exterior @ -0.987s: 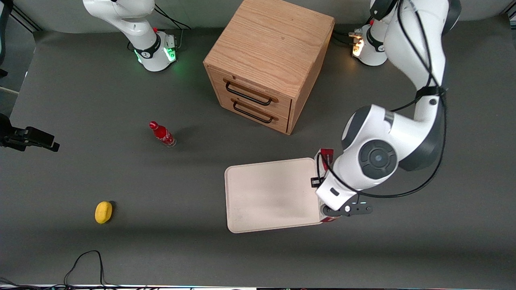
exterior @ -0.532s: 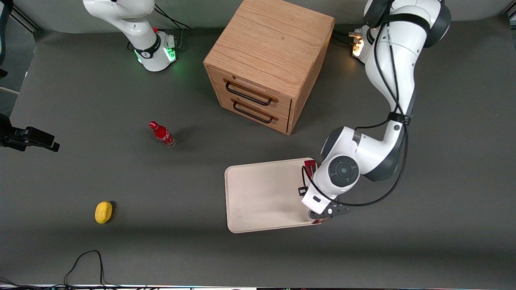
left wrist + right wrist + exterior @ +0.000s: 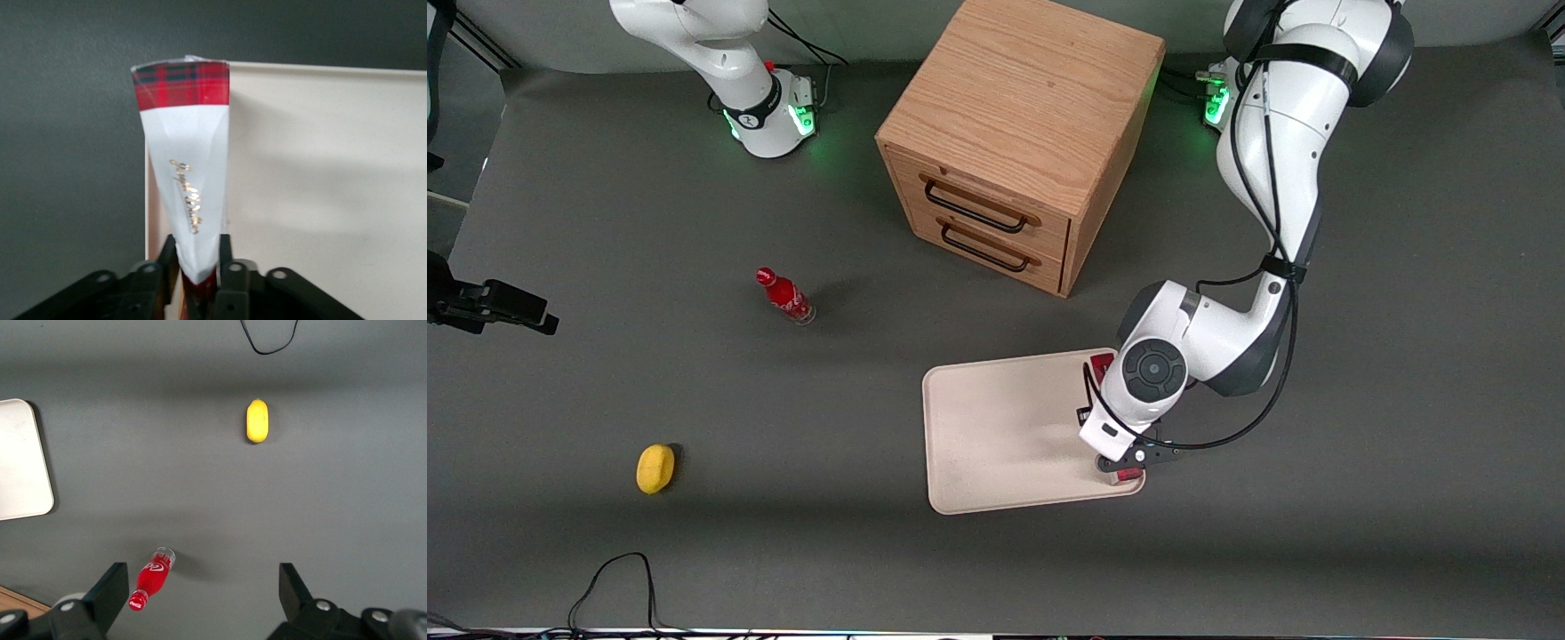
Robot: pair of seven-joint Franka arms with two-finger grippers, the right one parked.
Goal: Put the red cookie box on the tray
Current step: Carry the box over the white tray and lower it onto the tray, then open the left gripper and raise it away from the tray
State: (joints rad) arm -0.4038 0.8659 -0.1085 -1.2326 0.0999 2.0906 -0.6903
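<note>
On the dark grey table point(image 3: 649, 578), the wooden drawer cabinet point(image 3: 1018, 133) stands farther from the front camera than the cream tray point(image 3: 1005, 427), with a strip of bare tabletop between them and most of the tray's floor open toward the parked arm's end. Over the tray's rim toward the working arm's end, the gripper point(image 3: 198, 267) pinches the red cookie box point(image 3: 187, 167) by one end, the box running along that rim, though whether it rests on the tray is hard to tell. Well apart toward the parked arm's end sit a small red bottle point(image 3: 784, 296) and a yellow lemon-like object point(image 3: 655, 468).
</note>
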